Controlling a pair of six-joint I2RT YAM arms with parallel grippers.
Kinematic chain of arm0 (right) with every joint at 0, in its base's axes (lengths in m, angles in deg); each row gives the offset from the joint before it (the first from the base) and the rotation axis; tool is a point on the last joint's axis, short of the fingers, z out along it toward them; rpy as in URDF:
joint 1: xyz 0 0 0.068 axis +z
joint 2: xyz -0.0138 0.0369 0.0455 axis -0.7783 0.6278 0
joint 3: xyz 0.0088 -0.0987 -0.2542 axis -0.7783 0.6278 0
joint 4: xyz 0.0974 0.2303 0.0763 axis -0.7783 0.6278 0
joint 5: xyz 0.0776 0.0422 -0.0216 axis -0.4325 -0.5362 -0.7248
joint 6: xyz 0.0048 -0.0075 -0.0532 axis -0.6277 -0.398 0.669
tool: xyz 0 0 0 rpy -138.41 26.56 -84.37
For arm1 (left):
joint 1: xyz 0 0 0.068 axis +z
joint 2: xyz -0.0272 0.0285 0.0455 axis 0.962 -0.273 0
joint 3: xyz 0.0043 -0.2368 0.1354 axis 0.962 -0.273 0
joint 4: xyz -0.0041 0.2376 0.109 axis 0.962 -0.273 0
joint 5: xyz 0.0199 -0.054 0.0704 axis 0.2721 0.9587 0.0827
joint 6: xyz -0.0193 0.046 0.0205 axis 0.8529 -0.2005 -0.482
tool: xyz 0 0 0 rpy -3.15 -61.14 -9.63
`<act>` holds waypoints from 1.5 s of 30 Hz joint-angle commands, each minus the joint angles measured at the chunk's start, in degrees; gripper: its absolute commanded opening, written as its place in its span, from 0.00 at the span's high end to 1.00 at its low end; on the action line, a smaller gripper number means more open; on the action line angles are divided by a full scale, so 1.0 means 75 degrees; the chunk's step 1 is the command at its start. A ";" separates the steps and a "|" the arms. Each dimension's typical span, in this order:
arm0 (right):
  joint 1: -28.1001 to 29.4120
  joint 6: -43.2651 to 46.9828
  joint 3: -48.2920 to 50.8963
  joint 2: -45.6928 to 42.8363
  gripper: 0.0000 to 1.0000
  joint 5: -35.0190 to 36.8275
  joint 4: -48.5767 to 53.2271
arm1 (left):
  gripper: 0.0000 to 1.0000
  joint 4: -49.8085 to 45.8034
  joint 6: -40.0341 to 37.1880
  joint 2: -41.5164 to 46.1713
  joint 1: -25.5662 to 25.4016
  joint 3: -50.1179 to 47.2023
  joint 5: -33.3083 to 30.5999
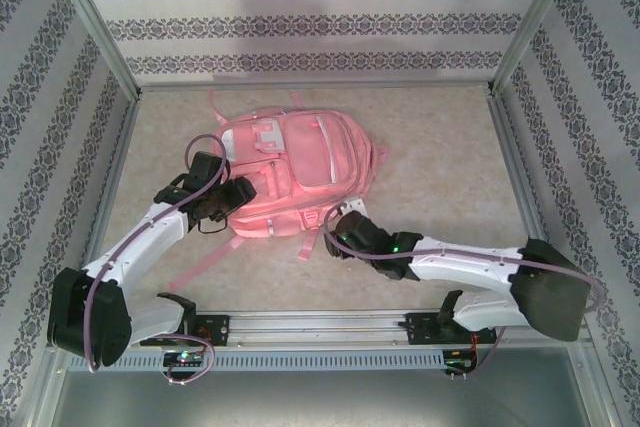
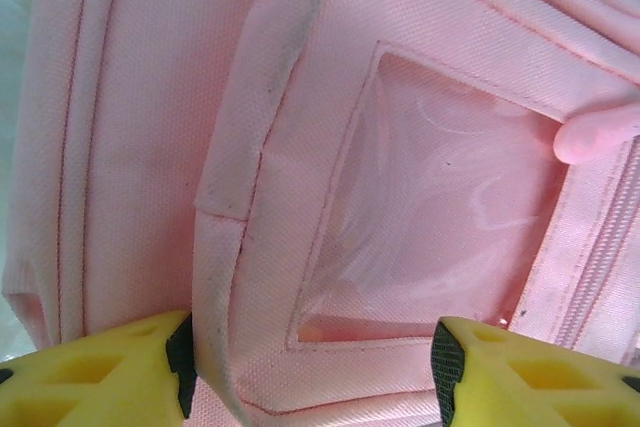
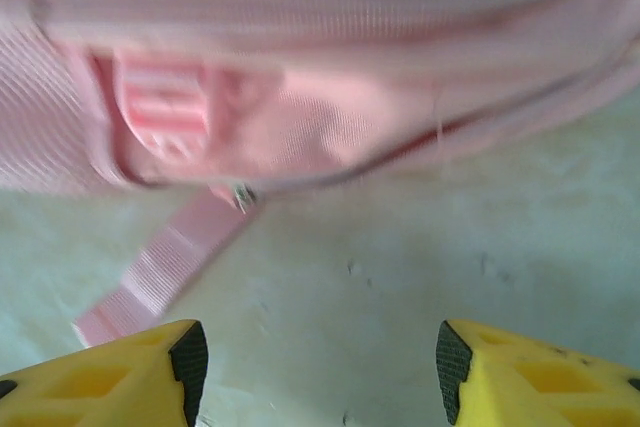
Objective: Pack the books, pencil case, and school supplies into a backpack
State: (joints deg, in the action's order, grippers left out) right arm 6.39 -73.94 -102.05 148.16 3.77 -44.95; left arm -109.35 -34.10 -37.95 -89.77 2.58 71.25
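Fig. Top view: pink backpack (image 1: 297, 169) lies flat on the counter (image 1: 440, 162), centre-left, front pockets up, long axis running left to right, white patches (image 1: 268, 133) at its far-left. Loose straps (image 1: 208, 263) trail off its near-left corner toward the arm bases. L arm (image 1: 140, 242) reaches in from near-left. L tool (image 1: 232, 199) sits over the bag's near-left edge. R arm (image 1: 470, 269) reaches in from near-right, forearm approx. parallel w/ the counter's near edge. R tool (image 1: 335, 227) is at the bag's near edge, just right of centre.

L wrist view: yellow fingers (image 2: 95, 372) w/ black pads stand apart, i.e. L tool open, not clamped, w/ pink fabric lying in the gap between them. Between and beyond the tips is a sewn pocket w/ a clear window (image 2: 440, 207). A raised fold of fabric runs just beside the left pad. A pink zip pull (image 2: 598, 134) shows at right, above a zip line (image 2: 600, 267).

R wrist view (blurred): R tool's fingers are apart, i.e. open, gripping nothing, w/ bare counter between them. The backpack's edge lies across the far part of the view, clear of the tips. One strap (image 3: 160, 267) runs from it down-left onto the counter, ending near the left finger
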 commanded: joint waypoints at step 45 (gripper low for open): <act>-0.0380 0.0556 0.0413 0.2924 1.00 -0.1544 -0.5051 | 0.26 -0.1521 0.0025 0.1793 0.0622 -0.0065 -0.0385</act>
State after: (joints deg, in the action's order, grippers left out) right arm 3.61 -74.23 -96.78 172.33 -4.95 -91.00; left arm -116.17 -34.38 -26.96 -85.66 3.94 69.79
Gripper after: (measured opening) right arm 0.063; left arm 0.736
